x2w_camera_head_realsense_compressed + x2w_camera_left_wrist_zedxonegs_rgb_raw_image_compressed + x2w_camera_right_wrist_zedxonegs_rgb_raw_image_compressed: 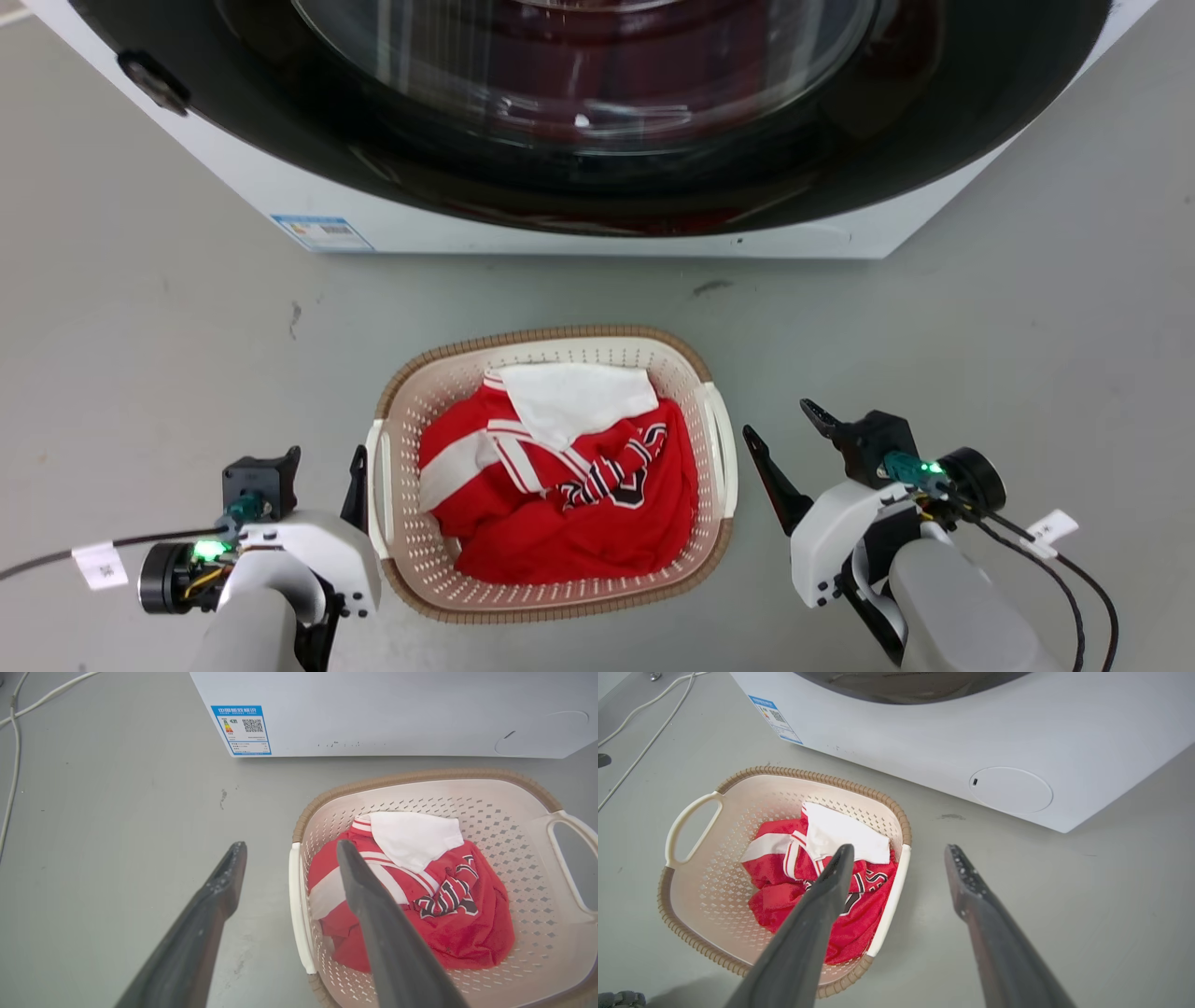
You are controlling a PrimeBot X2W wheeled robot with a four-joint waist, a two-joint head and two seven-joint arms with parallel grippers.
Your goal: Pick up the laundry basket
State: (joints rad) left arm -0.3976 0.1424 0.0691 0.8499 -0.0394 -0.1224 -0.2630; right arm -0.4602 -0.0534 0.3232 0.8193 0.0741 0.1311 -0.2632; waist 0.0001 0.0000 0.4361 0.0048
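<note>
basket, on the floor at 6 o'clock from the washer and holding clothes, is judged light, stiff and smooth: grip left handle at 9 o'clock and right handle at 3 o'clock, where left gripper and right gripper wait, fingers apart.

The left hand and right hand each have two long, tapering dark fingers, speckled near the tips. Behind each sits a white shell with small dark screws, on a pale grey forearm. A black round unit, seemingly a camera, glows green beside a teal plug. Black cables carry white tags.
</note>
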